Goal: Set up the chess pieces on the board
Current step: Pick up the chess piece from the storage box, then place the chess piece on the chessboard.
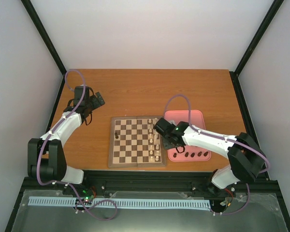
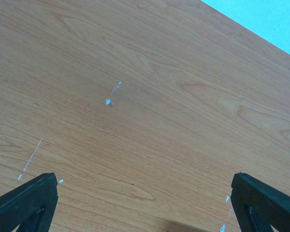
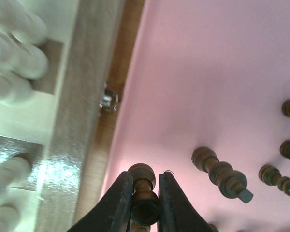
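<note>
My right gripper [image 3: 144,195] is shut on a dark brown chess piece [image 3: 145,186], held over the left edge of the pink tray [image 3: 208,72]. Several more dark pieces [image 3: 222,172] stand upright in the tray. In the top view the right gripper [image 1: 165,136] sits between the board [image 1: 135,162] and the tray [image 1: 183,116]. One dark piece [image 1: 117,135] stands on the board's left side. My left gripper [image 1: 97,100] is open and empty over bare table, far left of the board; in its wrist view [image 2: 145,208] only wood shows between the fingers [image 2: 24,203].
Cream-white pieces [image 1: 154,140] fill the board's two right columns and show blurred in the right wrist view [image 3: 14,48]. A row of dark pieces [image 1: 191,154] stands along the tray's near edge. The board's tan border [image 3: 82,121] runs just left of the tray.
</note>
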`<state>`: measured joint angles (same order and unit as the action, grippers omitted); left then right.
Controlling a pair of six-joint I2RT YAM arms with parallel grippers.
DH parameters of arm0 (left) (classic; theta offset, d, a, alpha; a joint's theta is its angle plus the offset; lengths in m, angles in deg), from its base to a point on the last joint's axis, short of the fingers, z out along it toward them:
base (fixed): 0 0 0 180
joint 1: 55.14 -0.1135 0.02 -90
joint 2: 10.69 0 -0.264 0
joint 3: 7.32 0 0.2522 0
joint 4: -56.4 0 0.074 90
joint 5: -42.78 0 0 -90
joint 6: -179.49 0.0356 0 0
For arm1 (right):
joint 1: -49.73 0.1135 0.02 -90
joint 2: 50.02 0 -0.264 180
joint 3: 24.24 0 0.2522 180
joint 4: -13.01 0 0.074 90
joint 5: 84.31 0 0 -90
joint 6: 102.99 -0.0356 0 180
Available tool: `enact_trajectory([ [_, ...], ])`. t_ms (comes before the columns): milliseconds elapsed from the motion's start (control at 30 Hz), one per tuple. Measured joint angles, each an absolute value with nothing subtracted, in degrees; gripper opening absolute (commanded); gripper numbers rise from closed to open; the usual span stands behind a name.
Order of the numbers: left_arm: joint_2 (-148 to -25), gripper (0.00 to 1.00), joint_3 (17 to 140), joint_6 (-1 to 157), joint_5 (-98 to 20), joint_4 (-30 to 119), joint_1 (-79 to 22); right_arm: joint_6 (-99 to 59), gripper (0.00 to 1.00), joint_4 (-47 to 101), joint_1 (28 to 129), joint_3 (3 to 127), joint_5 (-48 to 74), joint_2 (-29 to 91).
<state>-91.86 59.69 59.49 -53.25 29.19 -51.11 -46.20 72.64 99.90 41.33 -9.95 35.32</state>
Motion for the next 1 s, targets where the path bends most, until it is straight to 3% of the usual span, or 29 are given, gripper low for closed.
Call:
enact_trajectory([
  [433, -92.0, 1.00, 60.6, 59.5, -53.5, 28.6, -51.1, -40.8, 0.11, 75.7, 99.9, 60.0, -10.1, 38.1],
  [1000, -90.4, 1.00, 61.1, 59.5, -56.0, 27.2, -51.1, -29.4, 0.11, 75.5, 101.4, 100.3, -1.6, 72.3],
])
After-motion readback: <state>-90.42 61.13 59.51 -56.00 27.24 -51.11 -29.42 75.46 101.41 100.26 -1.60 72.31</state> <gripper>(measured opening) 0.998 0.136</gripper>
